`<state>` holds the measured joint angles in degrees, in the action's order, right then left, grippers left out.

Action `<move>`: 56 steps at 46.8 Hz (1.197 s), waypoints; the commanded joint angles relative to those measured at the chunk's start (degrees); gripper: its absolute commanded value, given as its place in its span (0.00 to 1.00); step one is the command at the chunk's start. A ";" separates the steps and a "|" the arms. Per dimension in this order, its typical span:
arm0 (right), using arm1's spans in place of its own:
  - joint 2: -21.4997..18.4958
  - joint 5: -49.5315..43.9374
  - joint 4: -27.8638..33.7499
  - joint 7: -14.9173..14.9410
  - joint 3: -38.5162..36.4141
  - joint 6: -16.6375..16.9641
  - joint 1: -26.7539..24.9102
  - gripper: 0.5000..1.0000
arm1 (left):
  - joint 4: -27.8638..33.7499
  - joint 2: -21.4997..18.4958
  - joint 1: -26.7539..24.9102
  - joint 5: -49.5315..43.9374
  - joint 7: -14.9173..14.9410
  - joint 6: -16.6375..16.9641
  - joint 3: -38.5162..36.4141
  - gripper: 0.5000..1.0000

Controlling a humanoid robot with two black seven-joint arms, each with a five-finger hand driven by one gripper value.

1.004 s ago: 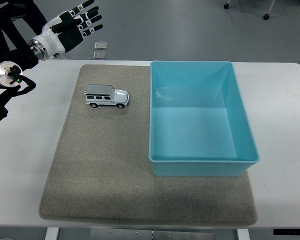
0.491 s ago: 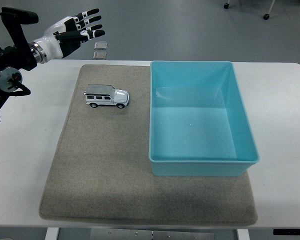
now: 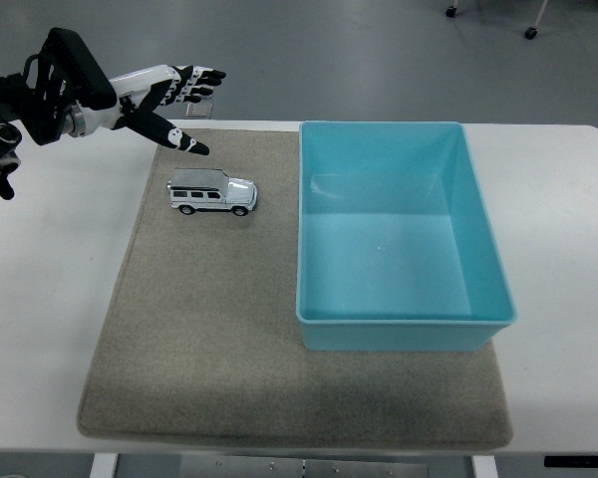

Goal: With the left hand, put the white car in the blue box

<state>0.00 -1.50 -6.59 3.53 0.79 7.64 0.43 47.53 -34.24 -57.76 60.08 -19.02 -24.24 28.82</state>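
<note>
A white toy car (image 3: 212,192) stands on its wheels on the grey mat (image 3: 219,329), at the mat's far left part. The blue box (image 3: 403,234) sits to the car's right, open and empty. My left hand (image 3: 175,98) comes in from the left edge. Its fingers are spread and hold nothing. It hovers above and behind the car, a little to the car's left, with the thumb pointing down toward the mat. The right hand is out of view.
The mat lies on a white table (image 3: 558,209). Two small grey squares (image 3: 201,100) lie on the floor beyond the table's far edge, partly behind my left hand.
My left hand has swung right and downward toward the car, and turned so the thumb points down. The car and the box have not moved.
</note>
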 commanded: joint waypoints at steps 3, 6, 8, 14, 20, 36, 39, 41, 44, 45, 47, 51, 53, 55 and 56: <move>0.00 0.00 0.00 -0.01 0.00 0.01 0.01 0.87 | 3.70 -1.71 -0.52 5.47 -0.23 3.48 -4.38 0.99; 0.00 0.00 0.00 -0.01 0.00 0.01 0.01 0.87 | 4.94 -1.71 -0.08 8.46 -0.23 6.47 -5.71 0.99; 0.00 0.00 0.00 -0.01 0.00 0.01 0.01 0.87 | 5.55 -1.79 0.19 10.40 -0.32 8.58 -6.23 0.99; 0.00 0.00 0.00 -0.01 0.00 0.01 0.01 0.87 | 7.66 -2.58 0.19 13.57 -0.41 13.42 -9.22 0.99; 0.00 0.00 0.00 -0.01 0.00 0.01 0.01 0.87 | 8.01 -2.50 0.10 14.36 -0.41 15.44 -11.94 0.99; 0.00 0.00 0.00 -0.01 -0.08 0.01 0.01 0.87 | 4.94 1.01 0.98 21.30 -0.32 20.11 -13.09 0.98; 0.00 0.00 0.00 -0.01 0.00 0.01 0.01 0.87 | 3.97 2.07 1.24 21.30 -0.32 20.11 -13.35 0.98; 0.00 0.00 0.00 -0.01 0.00 0.01 0.01 0.87 | 3.80 2.25 1.24 21.39 -0.32 20.11 -14.40 0.98; 0.00 -0.08 0.00 -0.01 0.00 0.01 0.01 0.87 | 3.71 2.51 1.16 21.48 -0.32 20.46 -16.08 0.98; 0.00 0.00 0.00 -0.01 0.00 0.01 0.01 0.87 | 3.71 2.51 1.16 21.48 -0.32 20.72 -16.34 0.98; 0.00 0.00 0.00 -0.01 0.00 0.01 0.01 0.87 | 3.62 2.51 1.16 21.48 -0.32 21.07 -16.52 0.97; 0.00 0.00 0.00 -0.01 0.00 0.01 0.01 0.87 | 3.62 2.51 1.07 21.48 -0.41 21.60 -16.52 0.93; 0.00 0.00 0.00 -0.01 0.00 0.01 0.01 0.87 | 3.62 2.51 0.98 21.48 -0.32 21.77 -16.52 0.83; 0.00 0.00 0.00 -0.01 0.00 0.01 0.01 0.87 | 3.62 2.51 0.89 21.57 -0.41 21.78 -16.52 0.74; 0.00 0.00 0.00 -0.01 0.00 0.01 0.01 0.87 | 3.62 2.51 0.80 21.57 -0.41 21.78 -16.52 0.69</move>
<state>0.00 -1.50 -6.59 3.51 0.79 7.64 0.44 51.17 -31.73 -56.77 81.60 -19.36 -2.51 12.31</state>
